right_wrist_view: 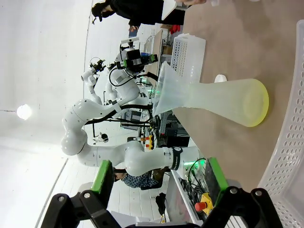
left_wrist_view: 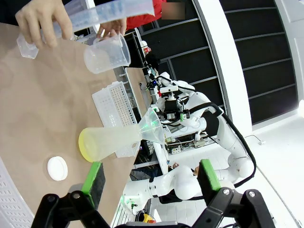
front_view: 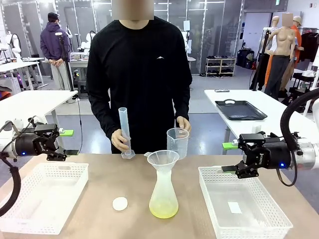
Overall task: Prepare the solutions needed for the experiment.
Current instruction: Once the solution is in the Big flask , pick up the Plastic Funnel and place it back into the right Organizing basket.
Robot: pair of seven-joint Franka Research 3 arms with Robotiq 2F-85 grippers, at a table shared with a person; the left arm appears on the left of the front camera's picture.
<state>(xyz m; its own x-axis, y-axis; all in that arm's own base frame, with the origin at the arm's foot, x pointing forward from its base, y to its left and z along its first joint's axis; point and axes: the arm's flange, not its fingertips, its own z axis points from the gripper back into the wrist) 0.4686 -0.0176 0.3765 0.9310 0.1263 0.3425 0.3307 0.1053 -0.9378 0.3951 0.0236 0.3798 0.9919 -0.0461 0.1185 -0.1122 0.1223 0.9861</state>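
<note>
Currently the solution [front_view: 163,213] sits as a shallow yellow-green layer in the bottom of the frosted flask [front_view: 163,191]. The flask stands upright mid-table [front_view: 99,172] with a funnel [front_view: 163,158] in its neck. Left gripper [front_view: 70,142] – fingers spread, holding nothing – hangs near the far rim of the left basket [front_view: 30,219]. Right gripper [front_view: 228,157] – likewise released and empty – hangs near the far rim of the right basket [front_view: 249,226]. Across the table, one hand [front_view: 119,141] grips an upright measuring cylinder [front_view: 123,119] and the other hand [front_view: 183,123] holds a beaker [front_view: 177,144] by its rim. A white cap [front_view: 120,203] lies beside the flask
</note>
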